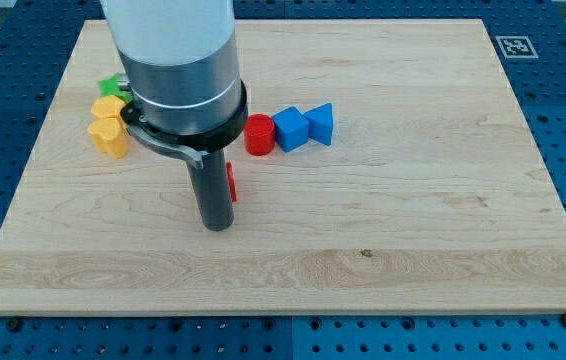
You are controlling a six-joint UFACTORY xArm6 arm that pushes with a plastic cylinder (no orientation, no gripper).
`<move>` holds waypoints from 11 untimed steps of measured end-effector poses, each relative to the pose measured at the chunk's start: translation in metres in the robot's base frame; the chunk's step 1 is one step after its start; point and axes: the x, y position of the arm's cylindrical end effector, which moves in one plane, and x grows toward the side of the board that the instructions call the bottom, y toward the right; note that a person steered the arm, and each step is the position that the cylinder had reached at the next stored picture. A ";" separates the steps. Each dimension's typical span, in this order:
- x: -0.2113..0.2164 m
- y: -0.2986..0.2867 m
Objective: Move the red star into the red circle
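The red star (231,181) is mostly hidden behind my rod; only a thin red sliver shows at the rod's right side. My tip (217,226) rests on the board just to the left of and below that sliver, close to or touching it. The red circle (258,134) is a red cylinder standing up and to the right of the star, a short gap away, next to the blue blocks.
A blue cube (289,129) touches the red circle's right side, with a blue triangle (320,123) beside it. At the view's left sit two yellow blocks (109,138) (108,108) and a green block (114,85), partly hidden by the arm. The wooden board (413,220) lies on a blue pegboard.
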 end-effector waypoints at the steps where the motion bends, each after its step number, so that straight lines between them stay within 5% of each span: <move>1: -0.002 0.000; 9: -0.068 -0.026; 11: -0.056 -0.030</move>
